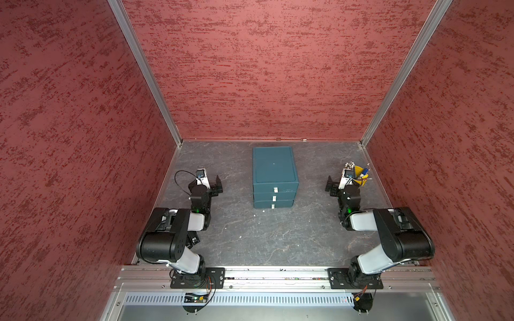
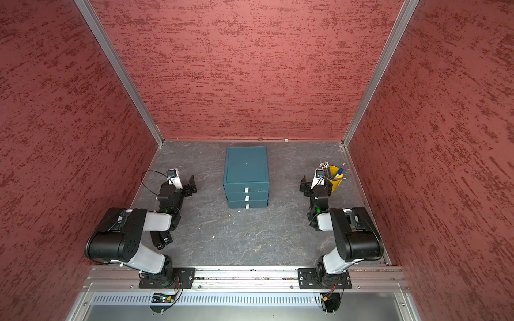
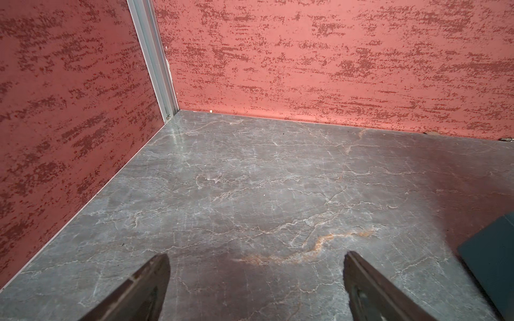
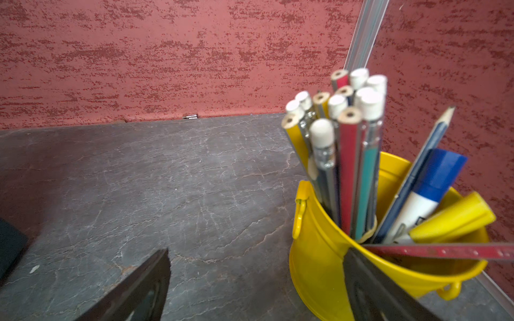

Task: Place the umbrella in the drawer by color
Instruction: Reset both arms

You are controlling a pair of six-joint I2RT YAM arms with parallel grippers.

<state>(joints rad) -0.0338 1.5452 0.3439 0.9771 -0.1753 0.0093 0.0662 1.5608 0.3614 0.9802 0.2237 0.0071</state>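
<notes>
A folded black umbrella lies at the front left of the table, partly hidden by my left arm. A teal drawer unit point(image 1: 274, 169) point(image 2: 246, 166) stands at the back middle of the grey table, its three drawers shut, each with a small white handle point(image 1: 275, 189). My left gripper point(image 1: 219, 184) point(image 2: 192, 184) point(image 3: 256, 258) hovers open to the left of the unit, with only bare table between its fingers. On the other side, my right gripper point(image 1: 330, 184) point(image 2: 304, 184) point(image 4: 256, 255) is open and empty. One corner of the unit shows in the left wrist view point(image 3: 495, 255).
A yellow bucket point(image 1: 361, 178) point(image 2: 335, 180) point(image 4: 319, 250) with several pencils point(image 4: 347, 155), a blue-capped marker point(image 4: 434, 183) and a red ruler point(image 4: 445, 251) stands just right of my right gripper, near the right wall. Red walls close in three sides. A metal rail point(image 1: 278, 273) runs along the front.
</notes>
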